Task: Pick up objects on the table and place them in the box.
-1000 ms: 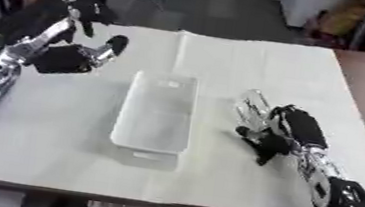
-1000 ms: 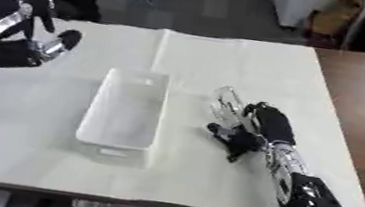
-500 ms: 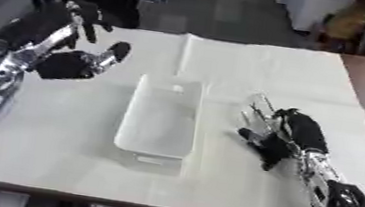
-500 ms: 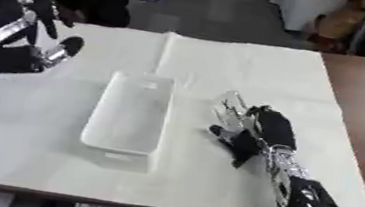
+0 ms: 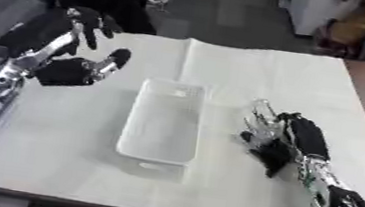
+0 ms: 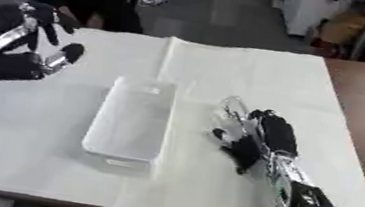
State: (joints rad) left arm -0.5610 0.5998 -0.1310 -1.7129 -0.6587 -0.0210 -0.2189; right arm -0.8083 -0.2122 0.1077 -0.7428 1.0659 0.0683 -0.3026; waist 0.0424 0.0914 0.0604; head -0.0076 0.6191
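white box (image 5: pixel 164 123) lies between the raised, open, empty left hand (image 5: pixel 68 62) and right hand (image 5: pixel 291 140), curled round something clear.

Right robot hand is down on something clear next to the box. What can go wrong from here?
1. The clear object under the right robot hand is hard to make out against the white cloth; whether the fingers enclose it cannot be told, so it may slip out on lift.
2. The white box sits close beside that hand; a sideways move could nudge it.
3. The left robot hand hovers open well above and left of the box and might clip it if lowered towards it.
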